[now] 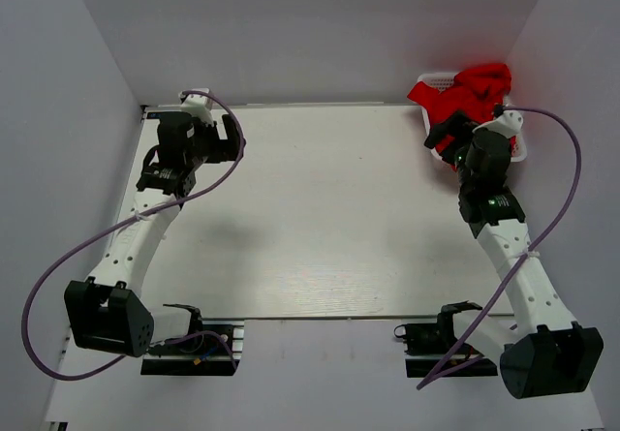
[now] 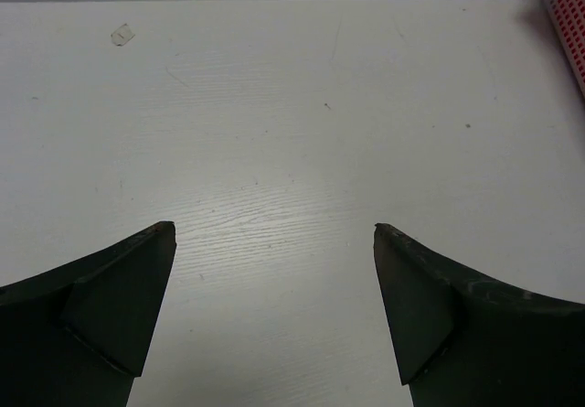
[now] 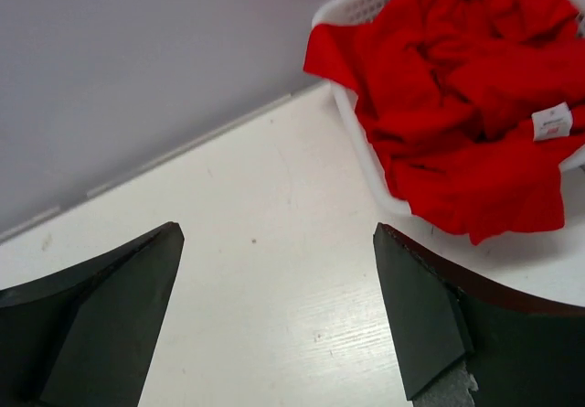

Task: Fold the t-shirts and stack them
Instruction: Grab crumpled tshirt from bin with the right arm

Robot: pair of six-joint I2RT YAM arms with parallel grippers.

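You have the t-shirts (image 3: 457, 87) heaped in the basket (image 3: 352, 9), some spilling over its near rim. The basket sits at the far right corner of the table (image 1: 320, 218). Your right gripper (image 3: 279, 233) hangs just beside the basket's near left side. Your left gripper (image 2: 274, 233) is well apart, over the far left.

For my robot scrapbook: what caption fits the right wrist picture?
Open right gripper hovers near a white basket heaped with crumpled red t-shirts.

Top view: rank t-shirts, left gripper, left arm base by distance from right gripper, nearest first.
1. t-shirts: far-right corner, just past the right gripper.
2. left gripper: across the table, far left.
3. left arm base: near-left edge.
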